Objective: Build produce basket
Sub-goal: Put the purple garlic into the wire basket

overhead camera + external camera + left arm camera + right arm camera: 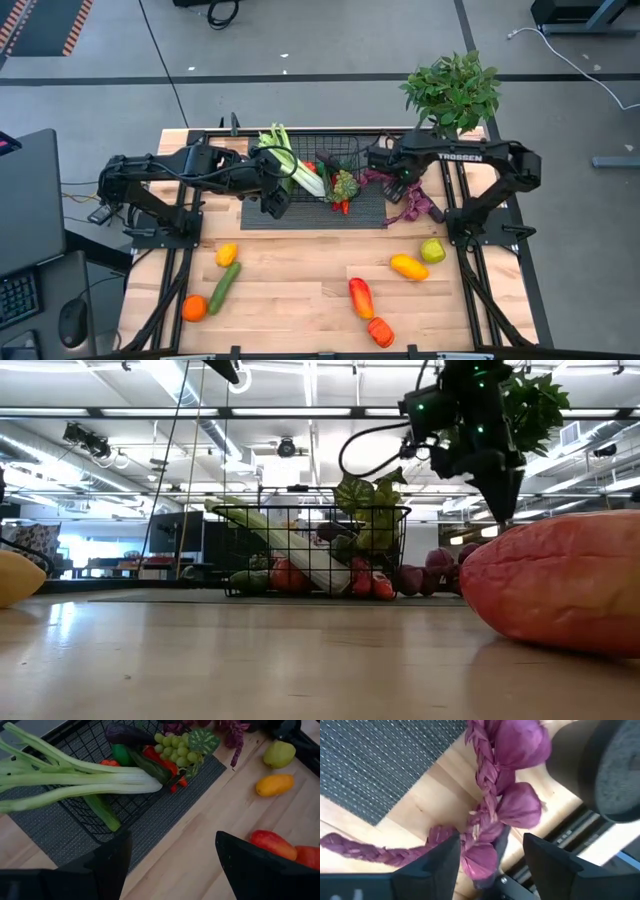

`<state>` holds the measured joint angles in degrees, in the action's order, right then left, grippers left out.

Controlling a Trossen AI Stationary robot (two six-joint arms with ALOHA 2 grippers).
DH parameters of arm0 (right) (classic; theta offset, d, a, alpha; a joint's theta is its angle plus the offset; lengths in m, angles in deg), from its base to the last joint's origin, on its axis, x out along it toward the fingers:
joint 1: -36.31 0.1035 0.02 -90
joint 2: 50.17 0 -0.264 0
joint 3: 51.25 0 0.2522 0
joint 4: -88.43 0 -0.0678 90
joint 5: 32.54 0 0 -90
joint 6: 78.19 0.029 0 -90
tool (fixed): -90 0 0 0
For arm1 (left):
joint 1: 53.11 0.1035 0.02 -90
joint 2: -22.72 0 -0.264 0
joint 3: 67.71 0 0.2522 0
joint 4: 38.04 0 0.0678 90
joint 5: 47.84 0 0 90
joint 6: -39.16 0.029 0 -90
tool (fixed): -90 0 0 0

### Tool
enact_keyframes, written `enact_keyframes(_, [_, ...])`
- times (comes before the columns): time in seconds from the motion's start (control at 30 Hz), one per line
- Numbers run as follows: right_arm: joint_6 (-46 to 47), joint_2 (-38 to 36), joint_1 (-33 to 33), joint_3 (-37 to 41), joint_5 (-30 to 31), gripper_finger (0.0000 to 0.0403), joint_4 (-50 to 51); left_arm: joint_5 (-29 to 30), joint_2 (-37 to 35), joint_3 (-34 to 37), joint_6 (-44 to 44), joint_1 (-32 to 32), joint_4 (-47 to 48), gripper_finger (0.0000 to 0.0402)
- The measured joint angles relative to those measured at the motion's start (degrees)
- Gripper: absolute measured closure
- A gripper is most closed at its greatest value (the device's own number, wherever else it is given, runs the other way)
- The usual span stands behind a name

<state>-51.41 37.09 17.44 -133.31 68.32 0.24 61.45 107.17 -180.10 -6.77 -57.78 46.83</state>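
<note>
Two dark arms reached in over the basket (312,180), a black wire-mesh box that sat on a grey woven mat (262,212) at the back of the wooden table (300,300). Inside the basket lay a leek (292,165) slanting over its rim, green grapes (345,185), a red pepper (159,760), a cucumber (102,811) and a dark eggplant (127,734). The left gripper (277,202) hung over the front edge of the basket, its fingers spread wide with nothing between them. The right gripper (395,187) hovered just beside the basket's right end, over a purple braided string of onion-like bulbs (512,802) that lay on the wood beside the mat; its fingers (432,865) stood apart on either side of the braid, and whether they pressed on it could not be told. In front of the basket, well apart from it, lay loose produce: a yellow pepper (227,254), a second cucumber (224,287) and an orange (194,308) towards the left, a red pepper (361,297) and an orange-red piece (380,331) near the front, and a yellow-orange fruit (409,266) with a green pear-like fruit (432,250) to the right. A leafy potted plant (452,90) stood at the table's back right corner.
</note>
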Motion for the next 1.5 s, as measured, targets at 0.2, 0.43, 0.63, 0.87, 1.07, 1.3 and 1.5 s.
enact_keyframes(0.2, [0.01, -1.46, -0.04, 4.39, -0.85, 0.0136, -6.01, 0.0, 0.0, 0.0, -1.54, 0.0, -0.01, 0.0111])
enact_keyframes(0.43, [-3.62, -1.46, -1.55, 8.39, -0.48, 0.0123, -12.73, 0.02, 0.0, 0.0, -3.02, -0.02, 0.0, 0.0111])
enact_keyframes(0.63, [-7.37, -1.43, -3.93, 11.45, -0.76, 0.0135, -16.87, 0.02, 0.0, 0.0, -3.05, -0.07, -0.23, 0.0111])
enact_keyframes(0.87, [-7.49, -1.43, -6.6, 15.35, -2.87, 0.0152, -22.68, 1.46, 0.91, 0.03, -5.52, -0.42, -0.94, 0.0111])
enact_keyframes(1.07, [-7.71, -1.41, -7.23, 17.62, -2.48, 0.0175, -25.92, 1.73, 4.04, 0.0, -5.99, -0.74, -1.67, 0.0111])
enact_keyframes(1.3, [-8.76, -1.41, -7.31, 17.73, 0.31, 0.0242, -26.0, 1.61, 7.03, 0.02, -6.32, -1.91, -2.58, 0.0111])
enact_keyframes(1.5, [-7.45, -1.41, -7.32, 17.73, 1.57, 0.032, -26.22, 1.46, 6.88, 0.02, -6.23, -2.75, -2.75, 0.0111])
